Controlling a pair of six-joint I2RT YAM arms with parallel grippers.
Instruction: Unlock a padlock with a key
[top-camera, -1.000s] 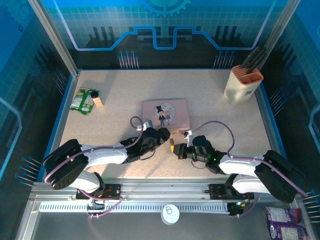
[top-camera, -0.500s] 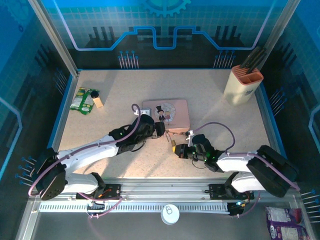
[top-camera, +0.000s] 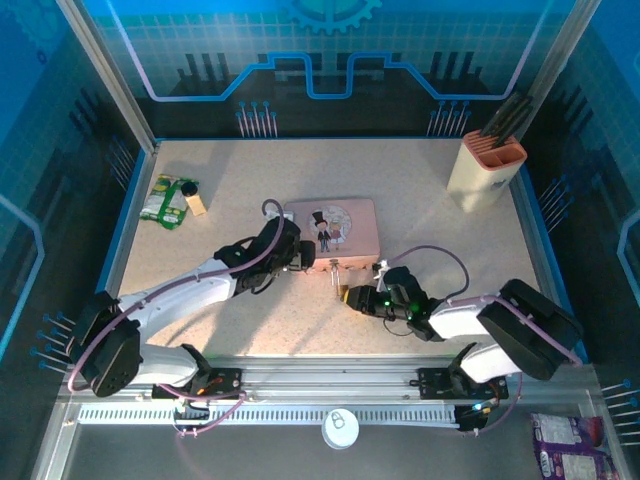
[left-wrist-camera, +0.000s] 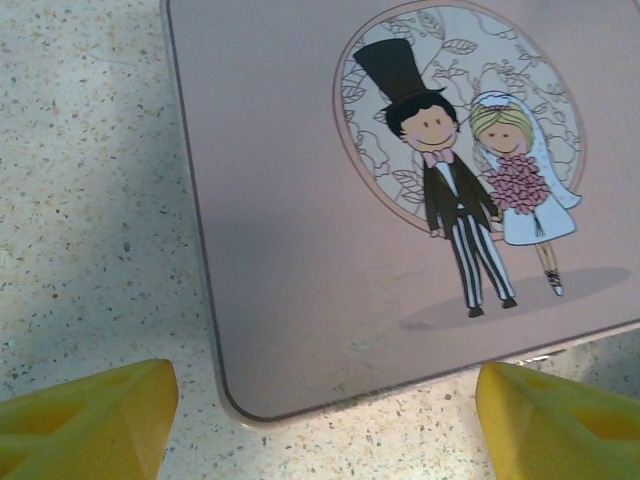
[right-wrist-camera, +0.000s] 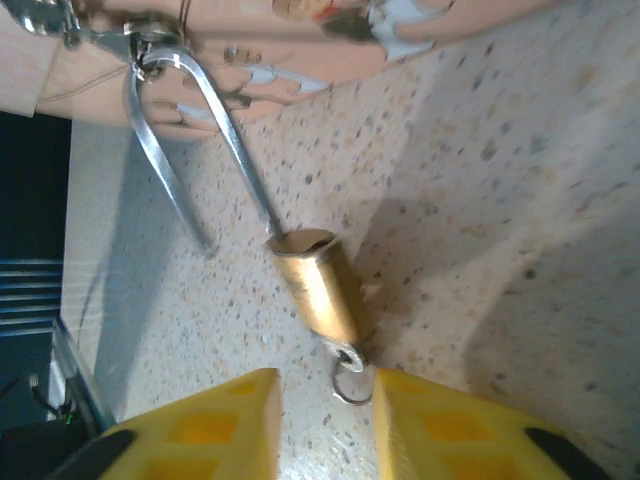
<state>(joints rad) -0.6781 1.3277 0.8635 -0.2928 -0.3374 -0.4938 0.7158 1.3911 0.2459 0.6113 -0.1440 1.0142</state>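
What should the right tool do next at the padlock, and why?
Probably draw the right tool straight back, off the key. The padlock looks unlocked: one leg of its shackle stands free of the brass body, the key sits in the base, and the tool stands open on either side of the key's ring, so nothing seems left to turn.

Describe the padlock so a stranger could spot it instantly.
Find the pink tin with the cartoon wedding couple at mid-table. By its near edge lies the padlock, just ahead of the right gripper. It is the tiny brass block with a thin silver shackle.
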